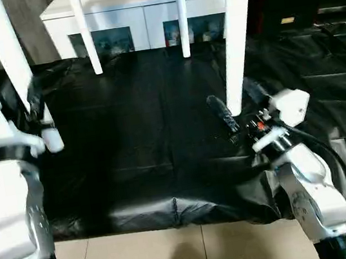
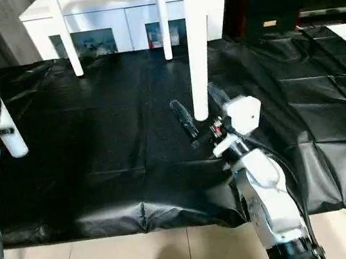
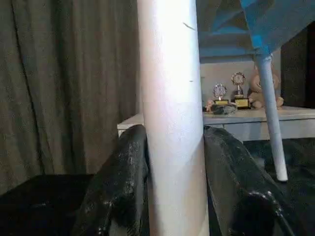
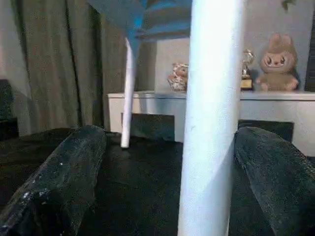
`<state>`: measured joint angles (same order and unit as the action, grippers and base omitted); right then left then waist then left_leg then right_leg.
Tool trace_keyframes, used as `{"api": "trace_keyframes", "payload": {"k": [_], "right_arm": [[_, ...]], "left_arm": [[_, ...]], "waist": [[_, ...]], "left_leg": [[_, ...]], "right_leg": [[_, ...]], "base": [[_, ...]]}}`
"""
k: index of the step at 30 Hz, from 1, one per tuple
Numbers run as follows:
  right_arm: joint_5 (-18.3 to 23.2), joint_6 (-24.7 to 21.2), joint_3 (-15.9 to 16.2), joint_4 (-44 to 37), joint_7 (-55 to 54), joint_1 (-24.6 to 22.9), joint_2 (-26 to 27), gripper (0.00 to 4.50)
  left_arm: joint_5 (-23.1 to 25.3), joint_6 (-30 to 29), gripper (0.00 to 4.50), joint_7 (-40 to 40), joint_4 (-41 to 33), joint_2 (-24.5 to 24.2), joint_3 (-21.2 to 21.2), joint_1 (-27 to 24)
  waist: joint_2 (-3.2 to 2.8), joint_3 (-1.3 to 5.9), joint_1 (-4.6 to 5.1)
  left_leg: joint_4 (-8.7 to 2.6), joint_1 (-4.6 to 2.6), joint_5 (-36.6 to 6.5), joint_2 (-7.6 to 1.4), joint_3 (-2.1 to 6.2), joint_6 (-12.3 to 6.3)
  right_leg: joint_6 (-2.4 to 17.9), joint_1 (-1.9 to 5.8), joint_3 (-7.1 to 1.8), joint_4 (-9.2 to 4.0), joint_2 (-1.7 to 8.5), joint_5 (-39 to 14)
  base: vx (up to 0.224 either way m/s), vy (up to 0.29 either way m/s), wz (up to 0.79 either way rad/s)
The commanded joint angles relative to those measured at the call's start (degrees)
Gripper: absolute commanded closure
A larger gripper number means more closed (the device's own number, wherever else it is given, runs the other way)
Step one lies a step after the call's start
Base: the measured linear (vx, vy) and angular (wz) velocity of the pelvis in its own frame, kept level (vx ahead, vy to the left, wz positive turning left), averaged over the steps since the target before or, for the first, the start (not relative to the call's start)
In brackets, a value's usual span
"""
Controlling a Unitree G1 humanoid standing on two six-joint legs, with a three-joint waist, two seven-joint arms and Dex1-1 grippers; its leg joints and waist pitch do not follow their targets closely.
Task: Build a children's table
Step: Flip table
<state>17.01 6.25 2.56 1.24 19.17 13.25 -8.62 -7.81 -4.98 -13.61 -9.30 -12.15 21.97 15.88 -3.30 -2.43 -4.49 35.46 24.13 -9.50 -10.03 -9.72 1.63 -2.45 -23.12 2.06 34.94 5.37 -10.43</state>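
Though no writing legible, left claw [image 3: 172,196] on table leg [image 3: 172,123], right claw [image 4: 162,187] wide.

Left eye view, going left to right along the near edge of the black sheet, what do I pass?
left gripper shut on the near-left table leg → bare black sheet → near-right table leg between the open right gripper fingers.

White table legs [image 1: 234,35], black sheet [image 1: 146,127]
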Motion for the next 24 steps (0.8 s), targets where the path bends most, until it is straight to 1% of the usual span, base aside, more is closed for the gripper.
{"api": "trace_keyframes", "payload": {"k": [1,3,4,5,6,7,8,9,11,12,13,14,15,16,17,18,20,21,23,24], "right_arm": [[-1.14,-1.7,0.32,0.59,-0.36,1.1,0.07,0.0],[-2.58,-3.37,0.32,2.2,-1.3,1.01,-0.27,0.0],[-3.02,-4.36,0.43,3.16,-1.59,0.64,-0.31,0.0],[-3.02,-4.36,0.43,3.16,-1.59,0.64,-0.31,0.0],[-3.18,-4.91,0.5,3.73,-1.69,0.35,-0.32,0.0],[-3.18,-4.91,0.5,3.73,-1.69,0.35,-0.32,0.0],[-3.42,-5.42,0.52,4.49,-2.01,0.0,-0.23,0.0],[-3.16,-6.53,0.5,5.25,-2.22,-0.22,-0.07,0.0],[-3.27,-7.7,0.53,6.96,-2.61,-0.52,0.01,0.0],[-3.21,-8.52,0.38,8.48,-2.66,-0.68,0.19,0.0],[-3.57,-8.22,0.22,9.97,-2.79,-0.72,0.28,0.0],[-3.57,-8.22,0.22,9.97,-2.79,-0.72,0.28,0.0],[-3.99,-7.59,-0.15,11.84,-2.89,-0.52,0.55,0.0],[-3.99,-7.59,-0.15,11.84,-2.89,-0.52,0.55,0.0],[-4.2,-7.47,-0.26,12.25,-3.02,-0.43,0.63,0.0],[-4.18,-7.5,-0.42,12.56,-3.11,-0.33,0.75,0.0],[-4.36,-7.4,-0.51,12.79,-3.21,-0.33,0.8,0.0],[-4.46,-7.0,-0.55,12.53,-2.86,-0.73,0.75,0.0],[-4.51,-6.71,-0.55,12.3,-2.59,-1.03,0.7,0.0],[-3.71,-5.11,-0.38,11.03,-0.65,-2.26,0.59,0.0]], "left_arm": [[0.25,2.13,2.95,-1.67,-0.28,0.05,-1.82,-0.38],[-0.26,2.53,2.95,-2.62,1.5,0.8,-2.46,-3.0],[0.01,3.34,2.95,-3.62,3.03,0.7,-3.25,-4.63],[0.01,3.34,2.95,-3.62,3.03,0.7,-3.25,-4.63],[0.26,3.91,2.95,-4.26,4.03,0.55,-3.83,-5.61],[0.26,3.91,2.95,-4.26,4.03,0.55,-3.83,-5.61],[-0.03,3.52,2.95,-5.15,5.01,0.54,-4.44,-6.81],[-0.02,3.9,2.95,-6.1,6.23,0.35,-5.14,-7.77],[0.6,4.47,2.95,-7.08,8.17,-0.14,-6.21,-9.13],[0.66,5.13,2.95,-8.05,9.52,-0.38,-6.87,-9.87],[0.91,5.49,2.95,-8.54,10.5,-0.63,-7.32,-10.38],[0.91,5.49,2.96,-8.54,10.5,-0.63,-7.32,-10.38],[0.59,5.62,2.96,-9.05,11.48,-0.64,-7.49,-10.71],[0.59,5.62,2.96,-9.05,11.48,-0.64,-7.49,-10.71],[0.37,5.59,2.96,-9.11,11.7,-0.59,-7.47,-10.78],[0.72,6.04,2.96,-9.16,12.16,-0.81,-7.67,-10.9],[1.36,6.45,2.96,-8.81,12.63,-1.16,-7.91,-11.09],[2.12,6.94,2.96,-8.29,13.09,-1.51,-8.11,-11.34],[2.57,7.22,2.96,-7.96,13.36,-1.7,-8.21,-11.5],[1.86,7.73,2.61,-8.26,13.75,-1.85,-7.66,-11.99]], "waist": [[-0.13,3.33,0.51],[0.15,3.33,0.54],[-0.01,3.35,0.58],[-0.01,3.37,0.61],[0.11,3.49,0.75],[0.06,3.48,0.74],[-0.02,3.47,0.81],[-0.09,3.51,0.83],[-0.02,3.46,0.93],[-0.34,3.46,0.83],[-0.18,3.28,0.93],[-0.1,3.29,0.96],[-0.16,3.14,1.05],[-0.16,3.04,1.08],[-0.13,3.12,1.13],[-0.2,3.06,1.1],[-0.18,3.06,1.14],[0.05,3.09,1.16],[-0.05,3.11,1.13],[-0.05,3.15,1.09]], "left_leg": [[-6.28,-2.28,-27.28,-2.28,1.34,3.94],[-6.26,-2.13,-26.37,-2.28,1.25,3.75],[-6.31,-2.14,-26.07,-2.27,1.23,3.83],[-6.2,-2.18,-25.92,-2.22,1.23,3.76],[-6.14,-2.1,-25.34,-2.15,1.16,3.55],[-6.16,-2.13,-25.25,-2.2,1.11,3.54],[-6.21,-2.07,-25.11,-2.21,1.14,3.5],[-6.23,-2.08,-24.35,-2.31,1.14,3.43],[-6.25,-2.17,-24.39,-2.35,1.11,3.37],[-6.21,-2.18,-24.52,-2.28,1.24,3.37],[-6.42,-2.42,-26.29,-2.41,1.12,3.74],[-6.35,-2.54,-26.9,-2.4,1.1,3.81],[-6.53,-2.42,-28.2,-2.38,1.17,4.21],[-6.61,-2.46,-28.7,-2.41,1.19,4.32],[-6.58,-2.52,-28.7,-2.46,1.23,4.5],[-6.62,-2.54,-28.78,-2.45,1.24,4.51],[-6.62,-2.55,-28.96,-2.44,1.23,4.59],[-6.59,-2.5,-28.66,-2.43,1.2,4.49],[-6.6,-2.5,-28.12,-2.47,1.19,4.23],[-6.58,-2.51,-27.9,-2.49,1.15,4.14]], "right_leg": [[7.26,0.59,-1.5,-4.64,1.82,-15.56],[7.36,0.66,-1.52,-4.61,1.83,-15.17],[7.54,0.68,-1.52,-4.61,1.85,-15.23],[7.55,0.58,-1.54,-4.64,1.81,-15.06],[7.65,0.74,-1.55,-4.53,1.76,-14.21],[7.71,0.7,-1.57,-4.5,1.77,-14.01],[7.69,0.77,-1.55,-4.48,1.76,-13.74],[7.97,0.8,-1.55,-4.39,1.79,-12.42],[8.34,0.76,-1.54,-4.42,1.76,-11.85],[8.42,0.72,-1.5,-4.5,1.87,-12.04],[8.73,0.61,-1.49,-4.59,1.71,-12.83],[8.84,0.48,-1.53,-4.59,1.73,-13.29],[8.7,0.64,-1.55,-4.69,1.89,-14.99],[8.64,0.59,-1.56,-4.79,1.9,-15.65],[8.61,0.62,-1.6,-4.73,1.92,-15.58],[8.58,0.58,-1.6,-4.78,1.89,-15.56],[8.54,0.62,-1.62,-4.79,1.92,-15.84],[8.49,0.68,-1.64,-4.78,1.93,-15.68],[8.44,0.7,-1.66,-4.78,1.96,-15.29],[8.51,0.71,-1.67,-4.75,1.99,-15.01]], "base": [[0.0,0.0,0.0],[0.0,0.0,0.0],[0.0,0.0,0.0],[0.0,0.0,0.0],[0.0,0.0,0.0],[0.0,0.0,0.0],[0.0,0.0,0.0],[0.0,0.0,0.0],[0.0,0.0,0.0],[0.0,0.0,0.0],[0.0,0.0,0.0],[0.0,0.0,0.0],[0.0,0.0,0.0],[0.0,0.0,0.0],[0.0,0.0,0.0],[0.0,0.0,0.0],[0.0,0.0,0.0],[0.0,0.0,0.0],[0.0,0.0,0.0],[0.0,0.0,0.0]]}}
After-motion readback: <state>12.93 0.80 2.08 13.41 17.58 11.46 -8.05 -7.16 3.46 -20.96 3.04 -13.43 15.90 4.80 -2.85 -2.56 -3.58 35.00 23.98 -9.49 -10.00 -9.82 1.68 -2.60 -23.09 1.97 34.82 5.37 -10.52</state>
